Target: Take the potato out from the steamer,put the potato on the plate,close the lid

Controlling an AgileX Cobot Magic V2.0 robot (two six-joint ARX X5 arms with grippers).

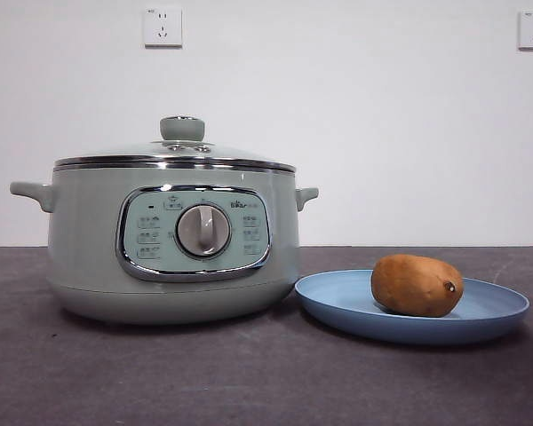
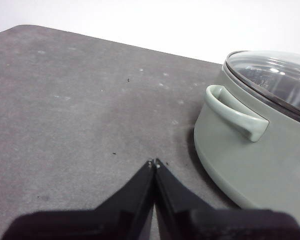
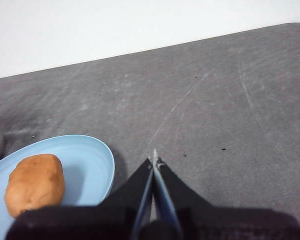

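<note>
With the potato (image 1: 417,285) on the plate (image 1: 338,302) at the steamer's (image 1: 89,257) three o'clock and the lid (image 1: 173,153) seated, both grippers, left gripper (image 2: 154,163) and right gripper (image 3: 154,161), hang pressed together and empty, so nothing needs doing beyond keeping them well clear.

Even, soft light fills all three views, with the white wall (image 1: 382,133) nearly washed out. The pot (image 1: 173,244) and plate (image 1: 480,315) cast faint shadows on the table (image 1: 249,373), and bright glints sit on the lid (image 2: 275,75). Both wrist views blur at six o'clock.
</note>
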